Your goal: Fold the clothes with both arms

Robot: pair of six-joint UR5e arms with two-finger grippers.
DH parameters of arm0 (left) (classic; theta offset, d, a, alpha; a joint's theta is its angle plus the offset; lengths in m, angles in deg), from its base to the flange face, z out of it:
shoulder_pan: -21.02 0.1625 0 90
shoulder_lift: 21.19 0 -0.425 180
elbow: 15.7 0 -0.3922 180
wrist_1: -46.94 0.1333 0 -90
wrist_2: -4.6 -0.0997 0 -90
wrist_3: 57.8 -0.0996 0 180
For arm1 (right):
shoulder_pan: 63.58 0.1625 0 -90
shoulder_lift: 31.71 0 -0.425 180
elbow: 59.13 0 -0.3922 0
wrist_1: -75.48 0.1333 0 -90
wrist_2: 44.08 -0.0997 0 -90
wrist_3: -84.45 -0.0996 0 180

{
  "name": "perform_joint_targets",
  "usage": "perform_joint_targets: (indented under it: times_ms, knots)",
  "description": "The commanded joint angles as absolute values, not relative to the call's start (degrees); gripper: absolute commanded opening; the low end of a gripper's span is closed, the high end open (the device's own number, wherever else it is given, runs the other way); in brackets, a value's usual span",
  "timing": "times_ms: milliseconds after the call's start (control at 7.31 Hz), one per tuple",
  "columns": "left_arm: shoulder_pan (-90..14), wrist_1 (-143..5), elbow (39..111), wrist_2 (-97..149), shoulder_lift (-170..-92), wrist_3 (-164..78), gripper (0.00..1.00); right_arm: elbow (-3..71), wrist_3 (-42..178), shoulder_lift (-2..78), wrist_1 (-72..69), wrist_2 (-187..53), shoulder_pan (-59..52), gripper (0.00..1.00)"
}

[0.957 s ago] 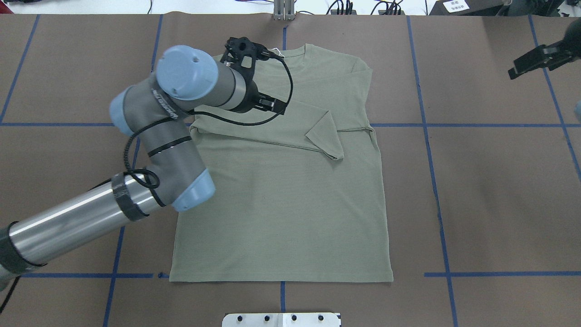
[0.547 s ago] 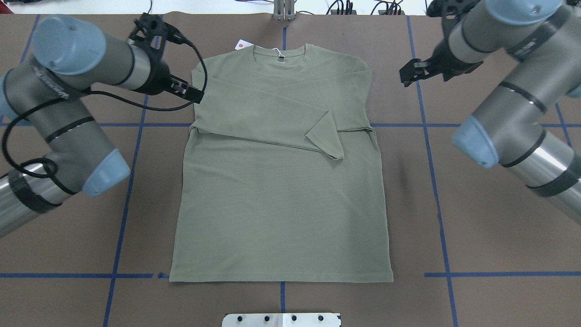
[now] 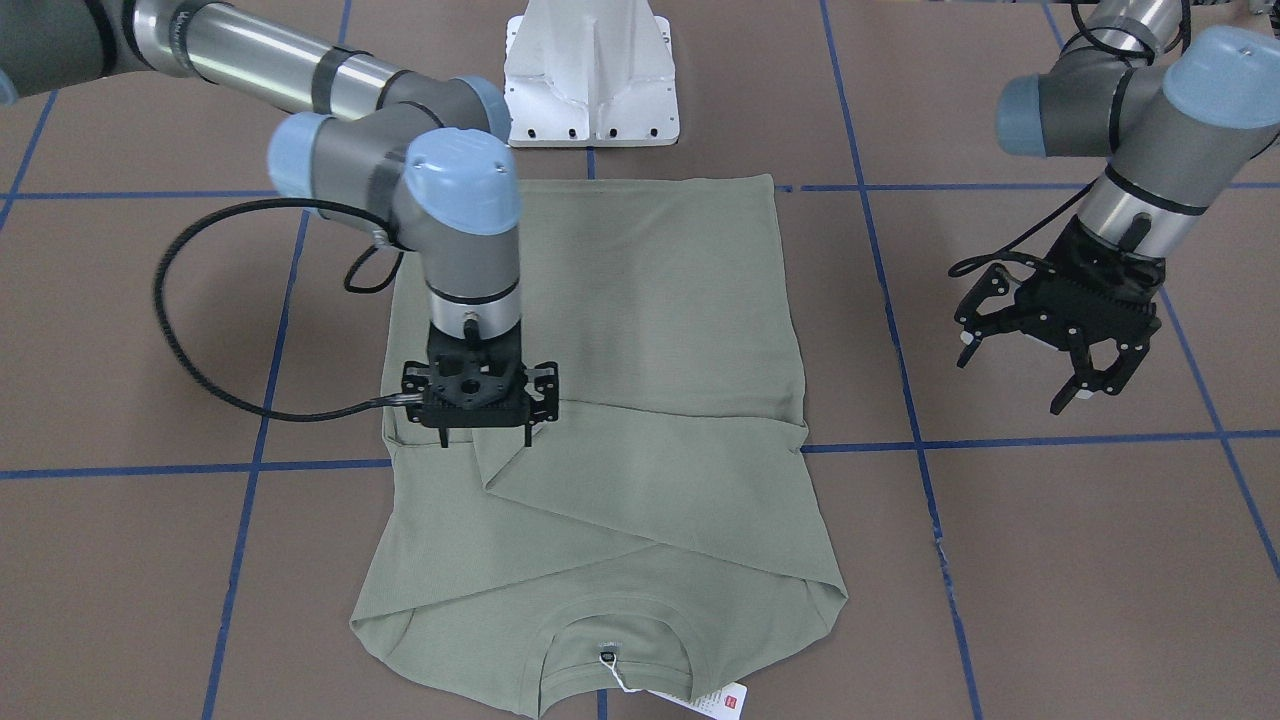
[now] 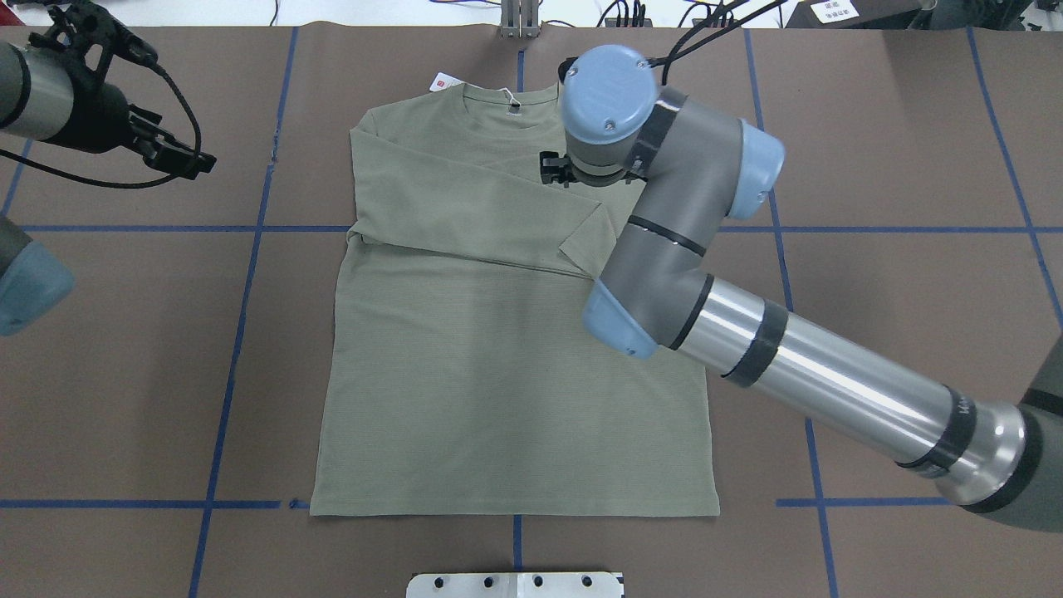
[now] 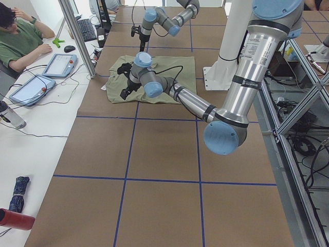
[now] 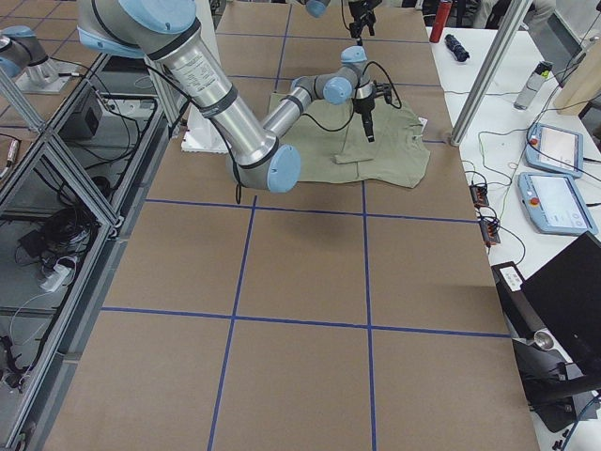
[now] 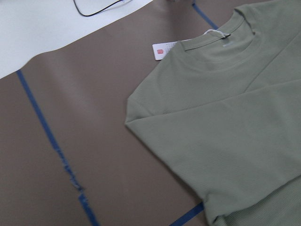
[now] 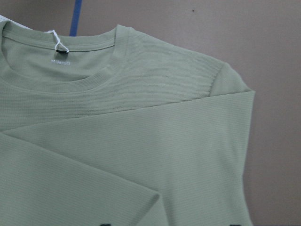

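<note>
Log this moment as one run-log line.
shirt: sleeves folded across | right gripper: open, over sleeves | left gripper: open, off shirt

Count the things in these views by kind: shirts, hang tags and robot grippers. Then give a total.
Shirts: 1, the green shirt
Hang tags: 1, the white hang tag
Grippers: 2, the left gripper and the right gripper
Total: 4
</note>
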State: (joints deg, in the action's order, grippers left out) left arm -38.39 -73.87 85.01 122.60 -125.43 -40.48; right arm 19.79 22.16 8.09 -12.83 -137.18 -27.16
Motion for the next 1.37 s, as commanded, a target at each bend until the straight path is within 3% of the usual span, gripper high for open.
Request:
perform_joint_targets:
  times_ms: [0,1231]
  knots:
    - [-39.10,-76.46,84.94,123.78,-123.59,-40.84,1.00,16.02,20.73,5.38,-16.44,-131.46,-31.40,0.64]
    - [-39.10,-76.64,84.94,123.78,-123.59,-40.75,1.00,8.29,21.96,2.30,-18.48,-122.92,-35.36,0.53]
